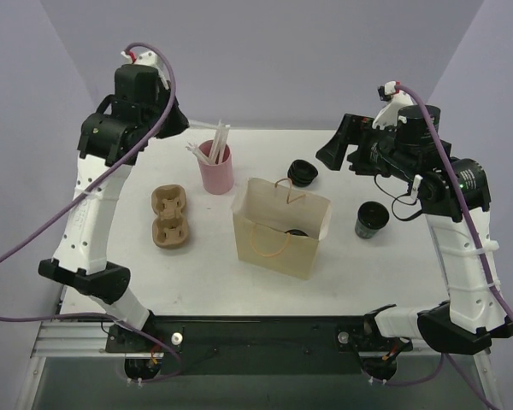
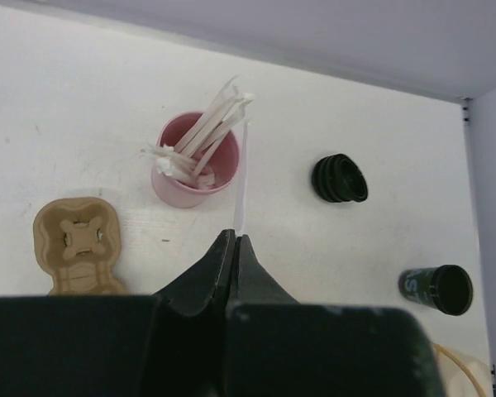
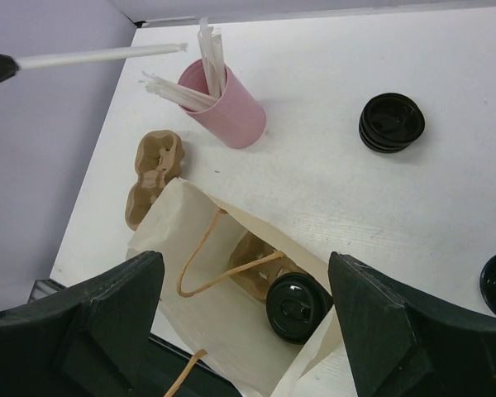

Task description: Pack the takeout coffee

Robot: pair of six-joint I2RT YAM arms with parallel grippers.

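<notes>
The cream paper bag (image 1: 282, 226) stands open mid-table. Inside it, in the right wrist view, sit a black-lidded coffee cup (image 3: 298, 308) and a brown cup carrier (image 3: 252, 256). My right gripper (image 3: 246, 263) hovers open high up to the right of the bag, nothing between its fingers. My left gripper (image 2: 234, 236) is shut on a white wrapped straw (image 2: 241, 178), held high in the air near the pink cup of straws (image 2: 197, 161). The straw (image 3: 99, 56) also shows at the top left of the right wrist view.
A second brown cup carrier (image 1: 170, 218) lies left of the bag. A stack of black lids (image 1: 302, 172) sits behind the bag. An open black cup (image 1: 372, 219) stands to the bag's right. The pink cup (image 1: 215, 166) is at back left.
</notes>
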